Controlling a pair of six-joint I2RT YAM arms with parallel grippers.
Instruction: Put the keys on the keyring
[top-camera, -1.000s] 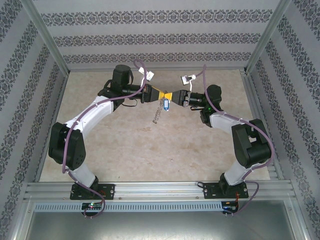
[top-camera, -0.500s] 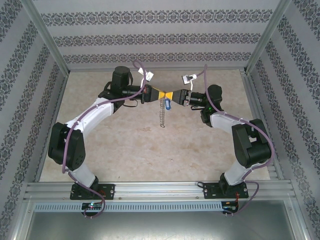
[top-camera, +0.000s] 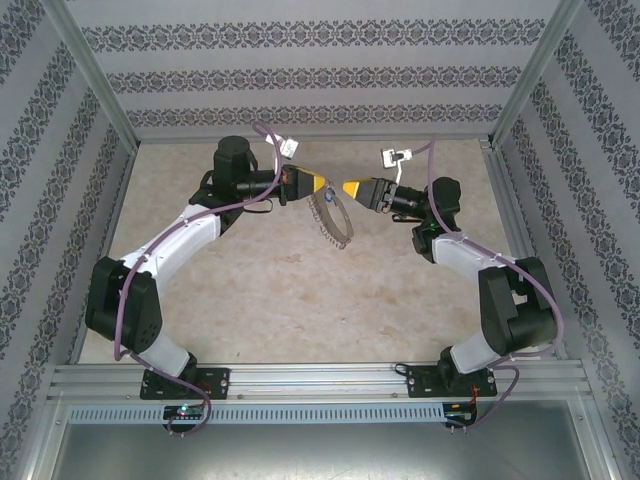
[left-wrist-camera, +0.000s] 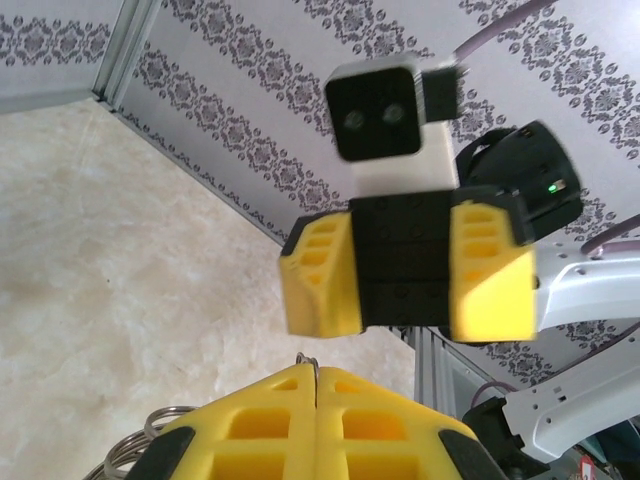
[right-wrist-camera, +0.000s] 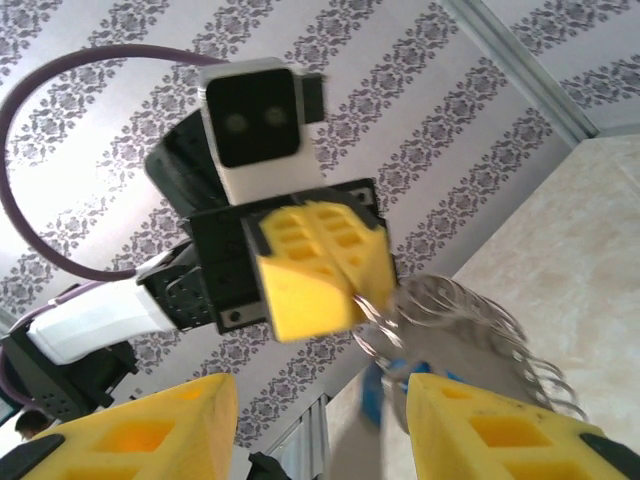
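Our right gripper (top-camera: 347, 188) has opened and backed toward 3 o'clock, leaving the keyring (top-camera: 334, 218) hanging from the left gripper (top-camera: 319, 184).

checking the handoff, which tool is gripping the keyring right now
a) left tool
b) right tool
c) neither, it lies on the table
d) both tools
a: the left tool is shut on the keyring, which hangs from its tip, while the right tool stands open with a wide gap between its fingers.

Bright even light, soft shadows, close-up blur
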